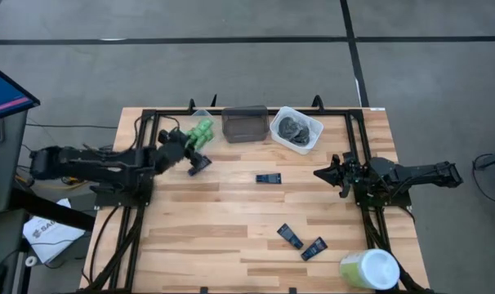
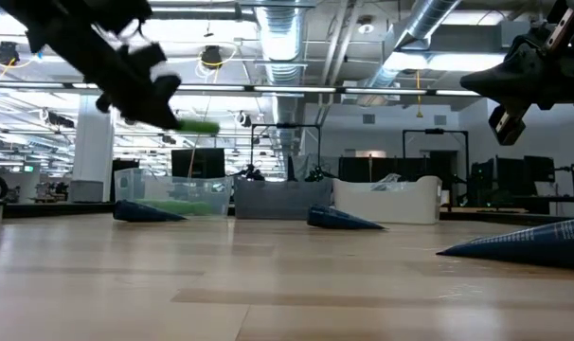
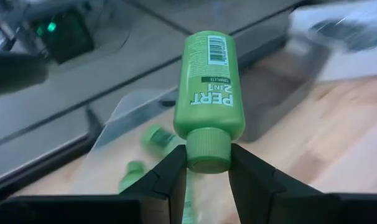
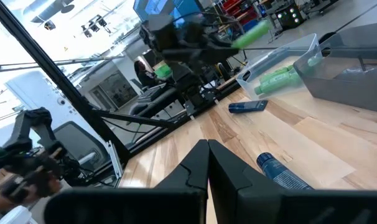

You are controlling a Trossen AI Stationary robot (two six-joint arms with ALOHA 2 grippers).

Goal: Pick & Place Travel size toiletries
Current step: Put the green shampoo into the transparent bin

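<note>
High view: my left gripper (image 1: 200,145) hangs over the clear tub (image 1: 200,116) at the table's far edge, toward the far left corner, carrying a green bottle (image 1: 203,133). My right gripper (image 1: 323,173) waits near the right edge.
Low view: the bottle (image 2: 200,126) rides well above the tabletop, tilted; blue sachets (image 2: 344,220) lie on the wood.
Left wrist view: my fingers (image 3: 170,180) pinch the cap (image 3: 207,148) only, so I judge a slow, level lowering into the tub is safest before I let go.
Right wrist view: my right fingers are pressed together, holding nothing.
</note>
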